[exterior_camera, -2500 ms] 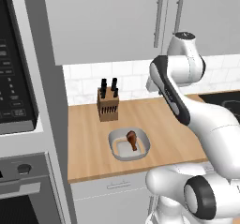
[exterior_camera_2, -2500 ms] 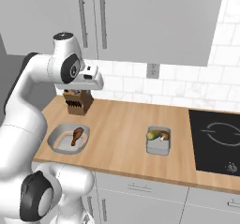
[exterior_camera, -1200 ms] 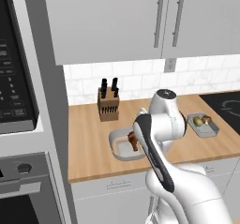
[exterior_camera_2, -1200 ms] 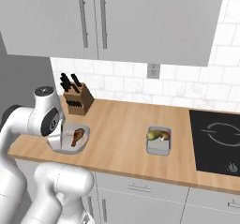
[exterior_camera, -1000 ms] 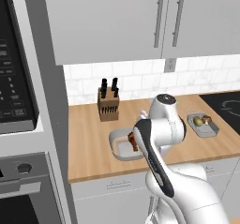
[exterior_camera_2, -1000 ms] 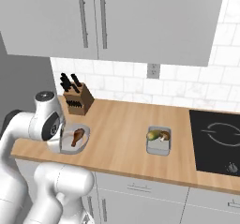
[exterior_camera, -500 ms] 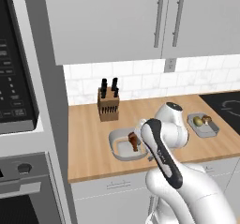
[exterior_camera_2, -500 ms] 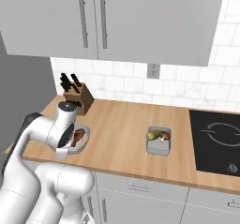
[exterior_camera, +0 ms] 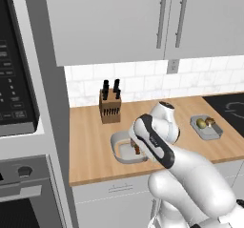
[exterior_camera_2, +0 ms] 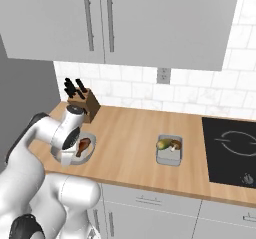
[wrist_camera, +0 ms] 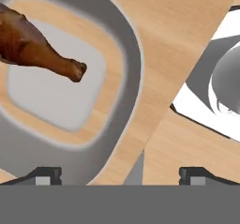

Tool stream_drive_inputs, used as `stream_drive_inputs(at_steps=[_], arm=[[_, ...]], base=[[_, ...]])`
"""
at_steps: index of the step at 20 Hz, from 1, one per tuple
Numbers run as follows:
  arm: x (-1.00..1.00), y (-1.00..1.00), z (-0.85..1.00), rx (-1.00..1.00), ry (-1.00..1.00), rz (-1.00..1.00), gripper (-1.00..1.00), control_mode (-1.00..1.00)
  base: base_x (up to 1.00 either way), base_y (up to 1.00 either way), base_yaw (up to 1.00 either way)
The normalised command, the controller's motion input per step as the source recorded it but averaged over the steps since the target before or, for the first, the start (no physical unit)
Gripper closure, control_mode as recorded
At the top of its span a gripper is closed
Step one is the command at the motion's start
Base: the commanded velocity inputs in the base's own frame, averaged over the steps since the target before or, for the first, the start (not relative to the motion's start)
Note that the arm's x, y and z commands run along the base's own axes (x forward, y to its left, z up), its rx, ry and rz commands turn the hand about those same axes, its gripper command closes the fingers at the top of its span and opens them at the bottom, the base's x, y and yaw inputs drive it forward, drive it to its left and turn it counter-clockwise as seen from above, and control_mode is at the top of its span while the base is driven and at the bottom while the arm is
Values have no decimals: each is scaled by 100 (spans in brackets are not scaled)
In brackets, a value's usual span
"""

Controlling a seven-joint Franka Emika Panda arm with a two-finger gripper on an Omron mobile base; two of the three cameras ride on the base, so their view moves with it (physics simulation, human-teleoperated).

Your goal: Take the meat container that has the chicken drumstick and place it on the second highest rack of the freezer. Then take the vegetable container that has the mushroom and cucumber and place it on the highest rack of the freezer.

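Observation:
The meat container is a grey tray on the wooden counter, holding the reddish-brown chicken drumstick. In the hand view my gripper is open and low over the tray's rim, one fingertip inside the tray and the other outside it. The drumstick lies apart from both. Further right sits the vegetable container with the yellow-green cucumber and the brown mushroom. My arm covers part of the meat container in the left base view. The freezer is out of view.
A knife block stands against the tiled wall behind the meat container. A black cooktop lies at the counter's right end. An oven tower borders the counter on the left. Grey wall cabinets hang overhead.
My arm has folded down and the hand has dropped close over the meat container's rim. The jaws stayed open and both containers stayed put.

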Motion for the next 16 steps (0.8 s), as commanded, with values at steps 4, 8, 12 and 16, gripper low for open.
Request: stream_drive_inputs(at_steps=[4, 8, 12, 16], arm=[[1, 28, -29, 0, 0, 0, -100, -100], [-4, 11, -24, 0, 0, 0, -100, -100], [-2, 1, -24, 0, 0, 0, -100, -100], [0, 0, -36, 0, 0, -2, -100, -100]], base=[[0, 0, 0], [0, 0, 0], [0, 0, 0], [0, 0, 0]])
